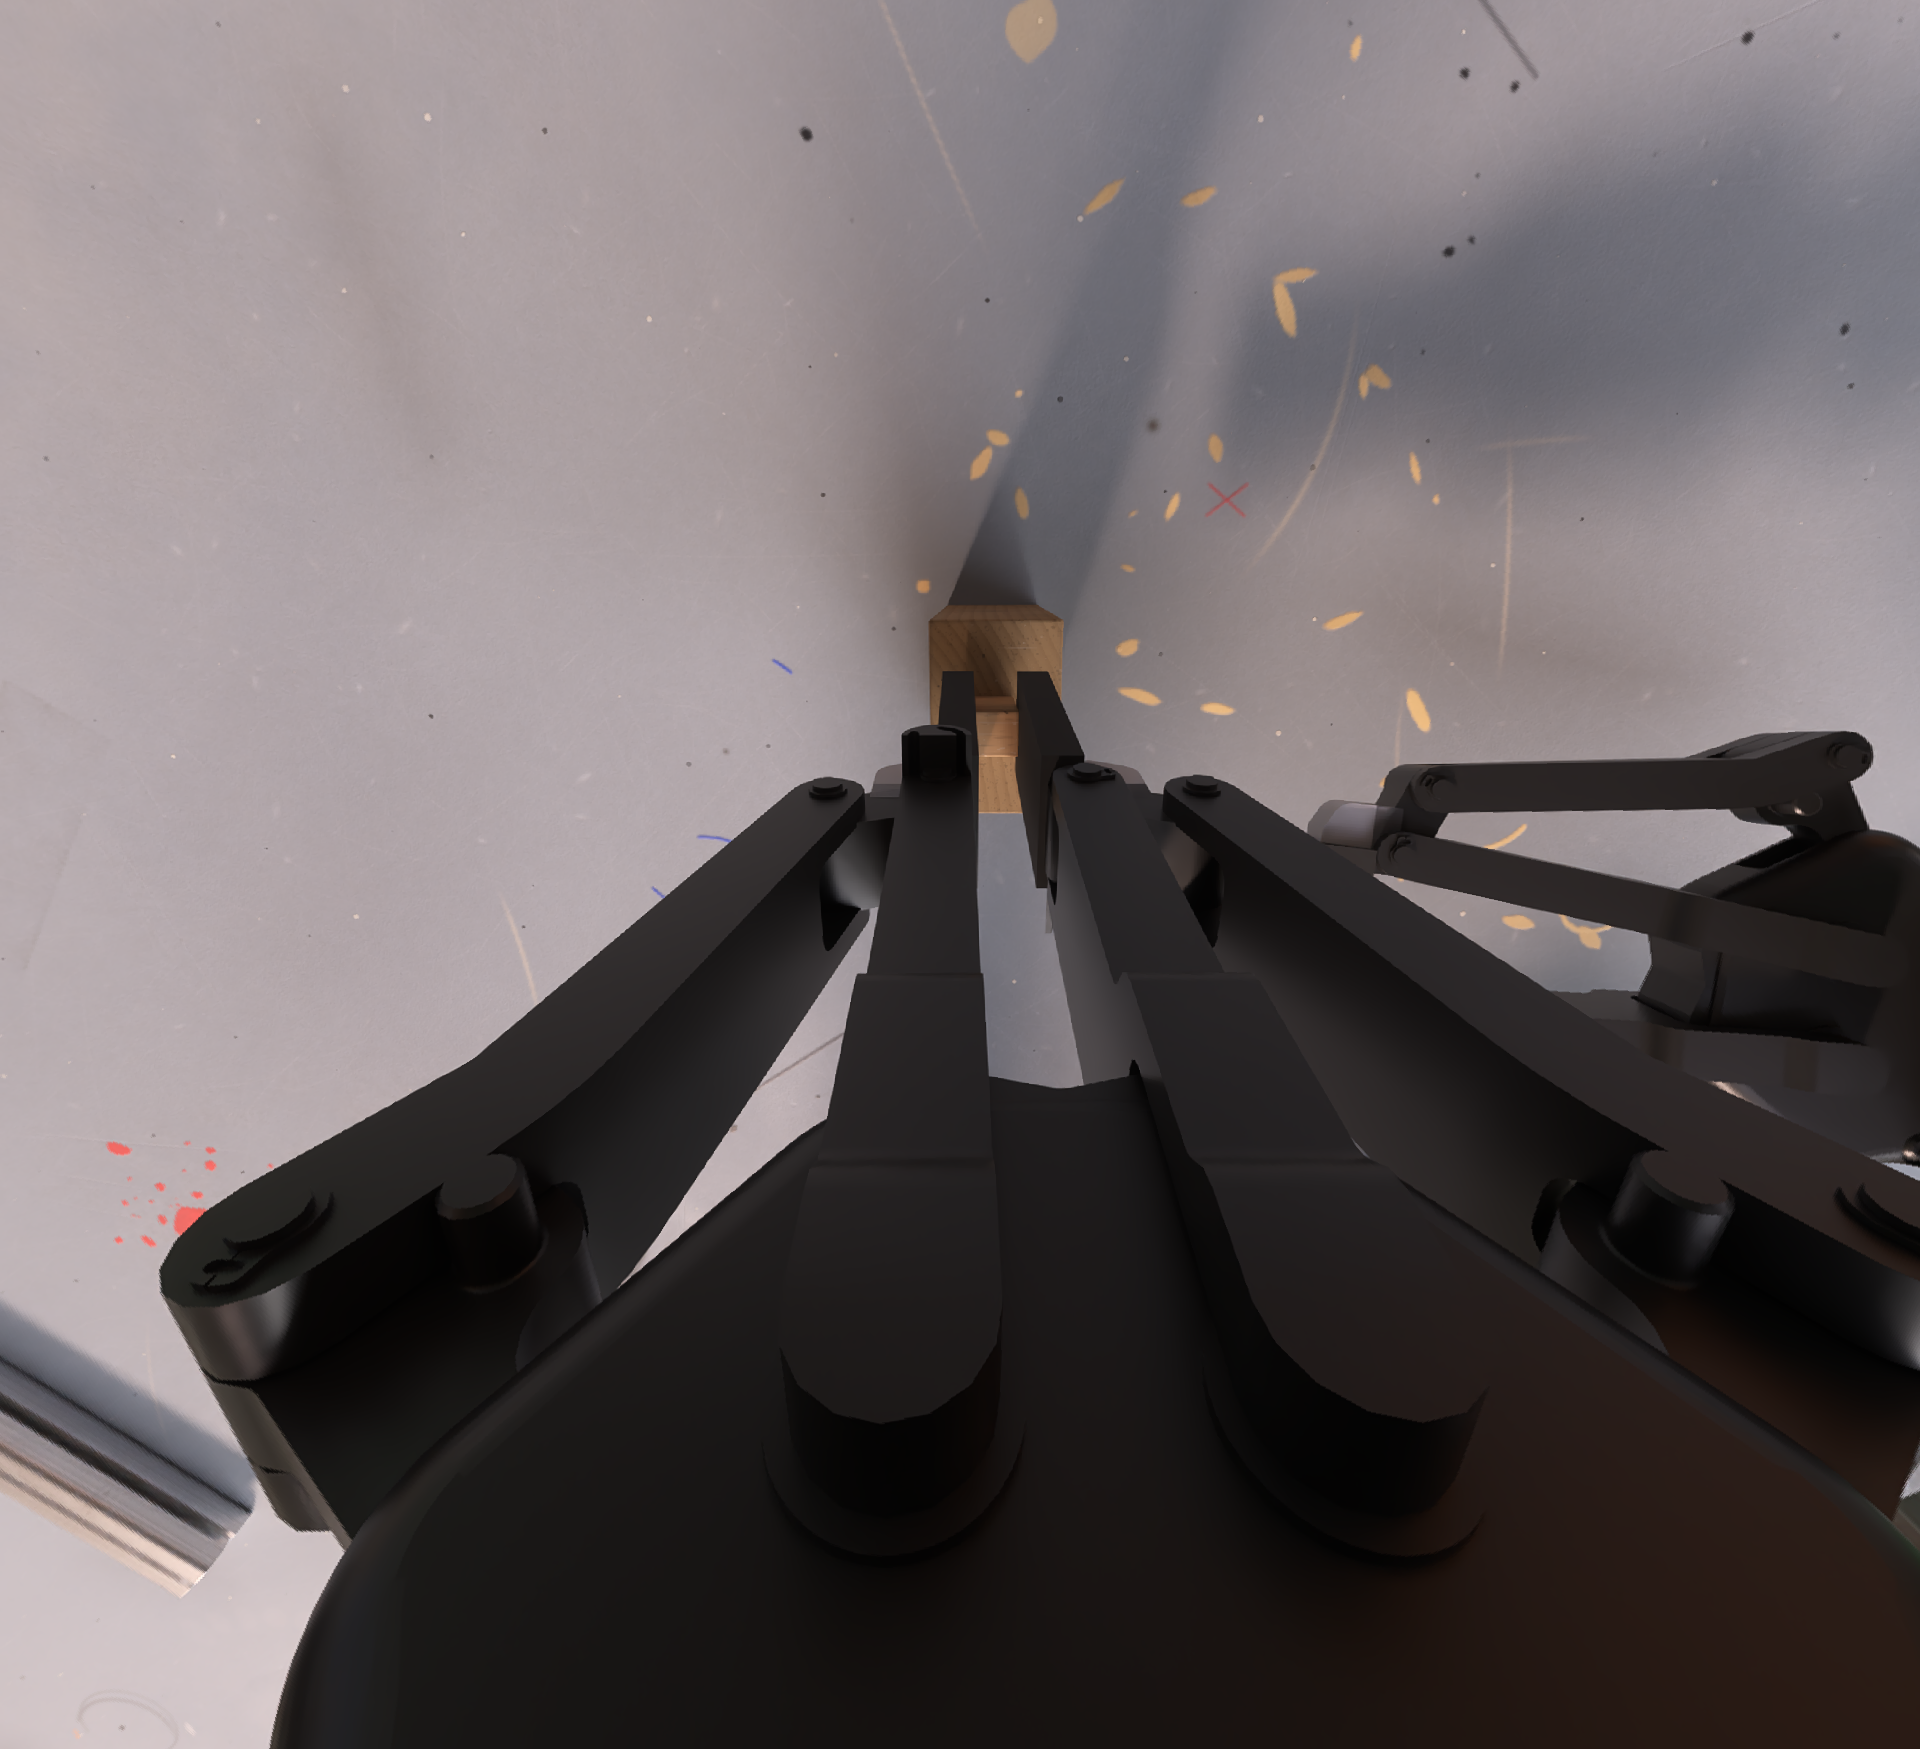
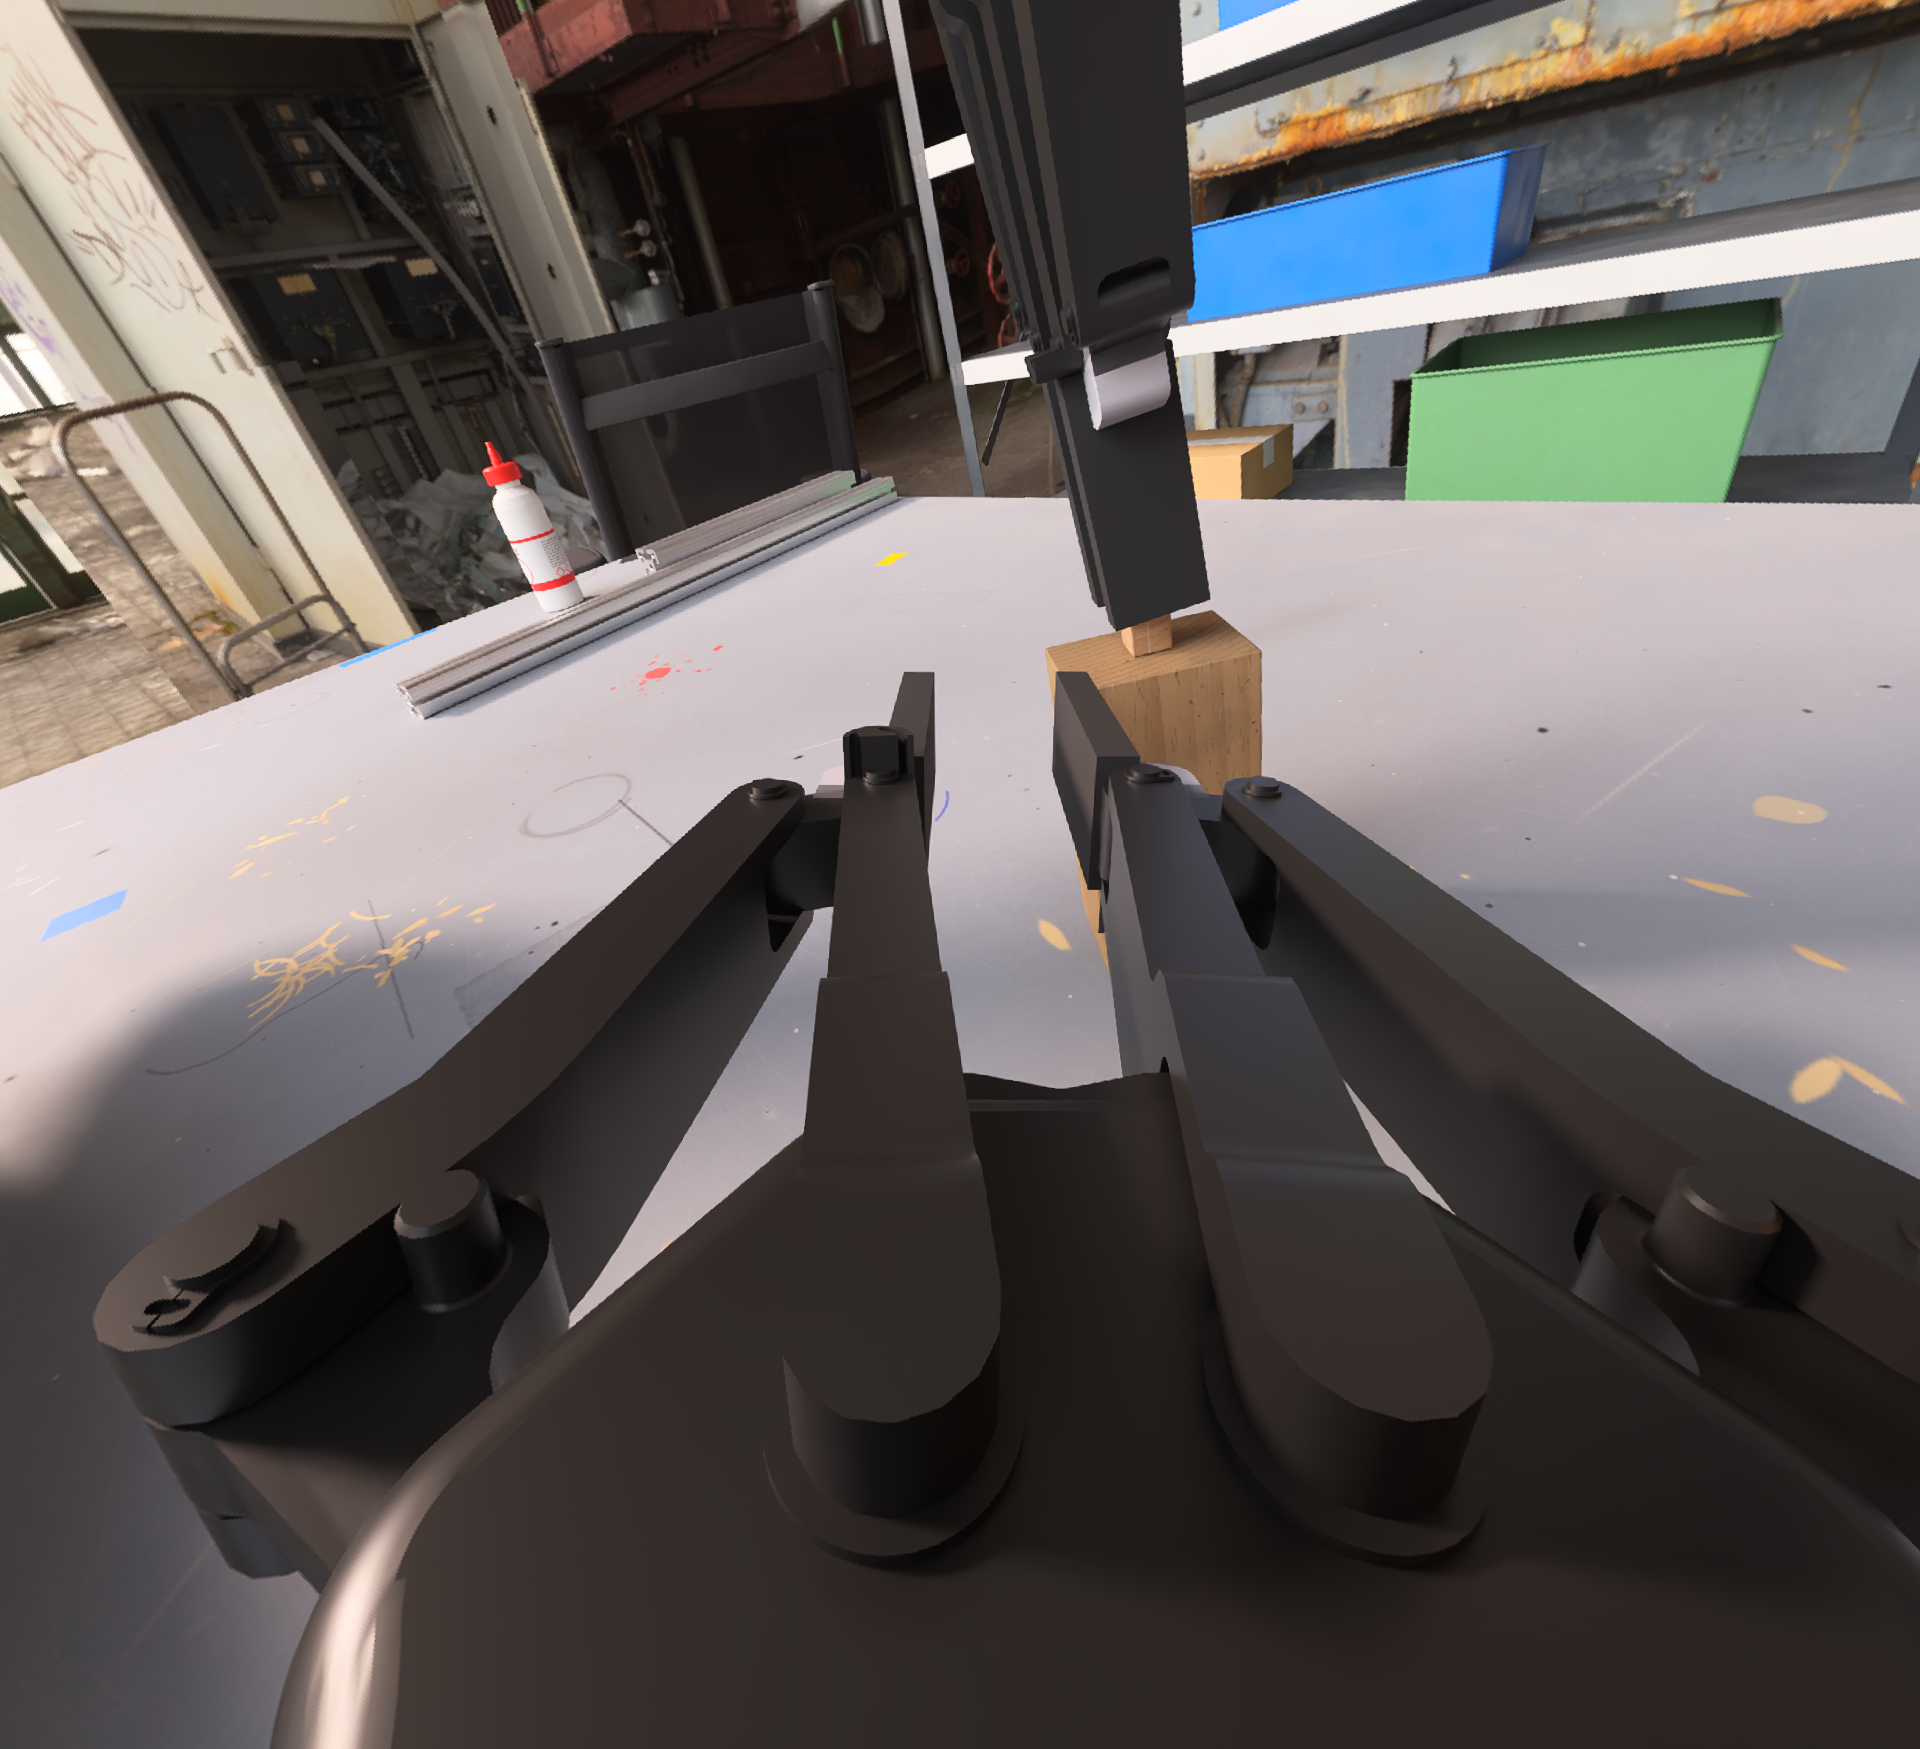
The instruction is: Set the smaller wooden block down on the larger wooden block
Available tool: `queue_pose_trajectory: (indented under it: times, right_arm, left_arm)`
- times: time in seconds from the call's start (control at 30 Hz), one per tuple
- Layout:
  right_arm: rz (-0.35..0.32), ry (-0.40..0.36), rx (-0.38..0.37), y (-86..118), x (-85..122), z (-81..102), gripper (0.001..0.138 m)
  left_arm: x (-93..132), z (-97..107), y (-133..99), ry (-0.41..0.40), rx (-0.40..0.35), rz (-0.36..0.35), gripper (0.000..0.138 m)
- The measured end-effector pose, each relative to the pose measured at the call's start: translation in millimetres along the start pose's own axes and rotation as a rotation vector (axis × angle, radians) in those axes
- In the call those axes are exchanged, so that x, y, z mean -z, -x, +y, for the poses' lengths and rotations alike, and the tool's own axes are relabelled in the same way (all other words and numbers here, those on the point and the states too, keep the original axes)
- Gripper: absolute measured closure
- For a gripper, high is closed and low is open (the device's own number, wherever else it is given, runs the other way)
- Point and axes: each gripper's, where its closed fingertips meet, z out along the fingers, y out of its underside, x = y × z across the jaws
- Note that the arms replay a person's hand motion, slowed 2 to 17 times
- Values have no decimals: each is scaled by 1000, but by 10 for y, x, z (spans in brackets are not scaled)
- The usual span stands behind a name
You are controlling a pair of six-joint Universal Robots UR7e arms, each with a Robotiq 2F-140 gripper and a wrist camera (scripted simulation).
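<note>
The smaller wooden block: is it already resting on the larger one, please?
Apparently yes: the smaller wooden block, clamped in the left tool, meets the larger wooden block's top with no visible gap.

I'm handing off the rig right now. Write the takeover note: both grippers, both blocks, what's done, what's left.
Left gripper: pointing down, shut on the smaller wooden block, held over the larger wooden block.
Right gripper: low over the table, beside the larger block, jaws slightly apart, holding nothing.
Done: small block picked up and brought to the big block's top; it looks at or just above the surface.
Left: confirm contact, open the left gripper, lift clear.
</note>
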Motion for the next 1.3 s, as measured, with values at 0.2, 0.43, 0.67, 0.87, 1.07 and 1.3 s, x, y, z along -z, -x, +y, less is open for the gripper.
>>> queue_pose_trajectory:
  times: [0.2,0.43,0.67,0.87,1.07,1.3]
  right_arm:
    - [-2,0,0,6,-1,-1,108]
    - [-3,-1,2,12,0,-3,108]
    - [-2,0,5,14,1,-3,108]
    - [-2,0,6,14,4,-6,108]
    - [-2,-3,7,14,8,-11,108]
    - [1,-3,9,7,15,-12,108]
  left_arm:
    - [0,2,-1,4,2,1,127]
    - [1,6,-1,7,6,1,127]
    - [4,6,1,5,7,0,127]
    - [5,11,2,3,7,0,126]
    - [12,15,-4,1,5,2,125]
    - [39,19,-14,-6,2,3,123]
